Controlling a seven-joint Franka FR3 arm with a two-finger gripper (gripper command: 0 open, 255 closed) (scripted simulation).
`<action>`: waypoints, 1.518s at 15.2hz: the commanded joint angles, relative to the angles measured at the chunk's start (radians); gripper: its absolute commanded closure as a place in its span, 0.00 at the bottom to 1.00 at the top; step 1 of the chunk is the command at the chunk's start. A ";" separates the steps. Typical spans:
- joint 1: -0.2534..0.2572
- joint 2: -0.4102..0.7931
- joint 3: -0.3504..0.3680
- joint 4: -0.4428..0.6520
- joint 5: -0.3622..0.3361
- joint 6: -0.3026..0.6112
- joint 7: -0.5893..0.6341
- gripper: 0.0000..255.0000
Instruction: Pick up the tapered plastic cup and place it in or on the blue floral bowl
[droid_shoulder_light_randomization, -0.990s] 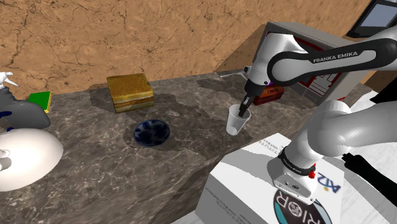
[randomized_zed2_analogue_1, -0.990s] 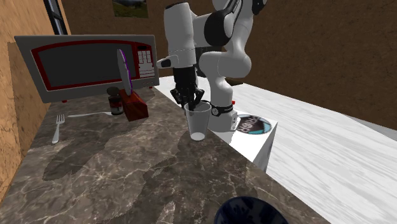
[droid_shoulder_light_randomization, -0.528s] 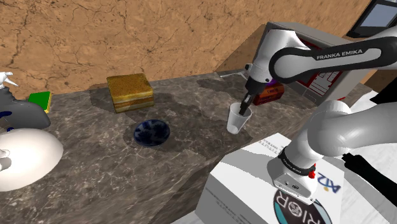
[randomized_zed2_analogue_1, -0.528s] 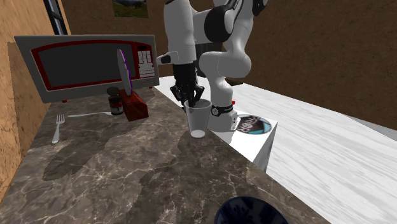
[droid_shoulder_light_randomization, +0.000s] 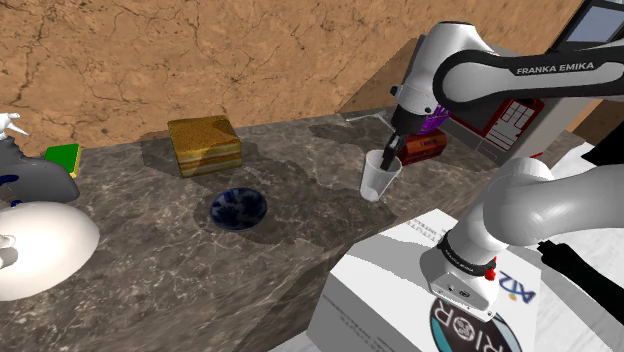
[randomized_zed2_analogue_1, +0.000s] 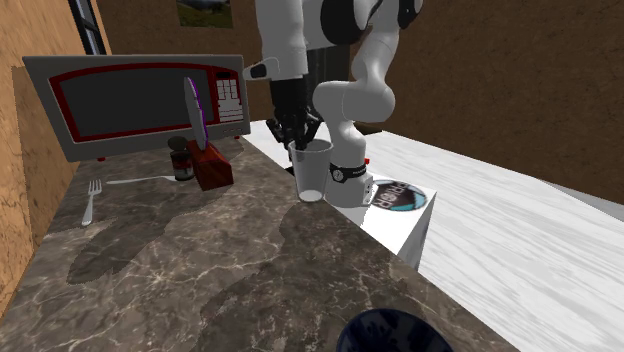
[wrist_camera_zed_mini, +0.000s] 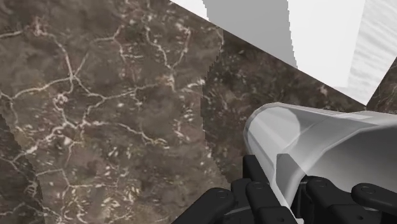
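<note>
The jaws are clamped on the cup's (droid_shoulder_light_randomization: 381, 178) rim, one finger inside, one outside, near the worktop's (droid_shoulder_light_randomization: 150, 260) edge. The bowl (droid_shoulder_light_randomization: 238, 208) sits well apart. I'd lift straight up, keep it upright and carry slowly, since a rim pinch may let it swing.

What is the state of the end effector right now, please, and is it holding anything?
End effector: closed on the rim wall of the translucent white tapered cup, holding it.
</note>
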 joint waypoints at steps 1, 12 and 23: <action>0.001 -0.009 0.002 0.026 0.000 -0.035 0.005 1.00; 0.014 0.001 0.022 0.156 0.012 -0.152 0.039 1.00; 0.101 0.361 0.204 0.427 0.113 -0.036 0.234 1.00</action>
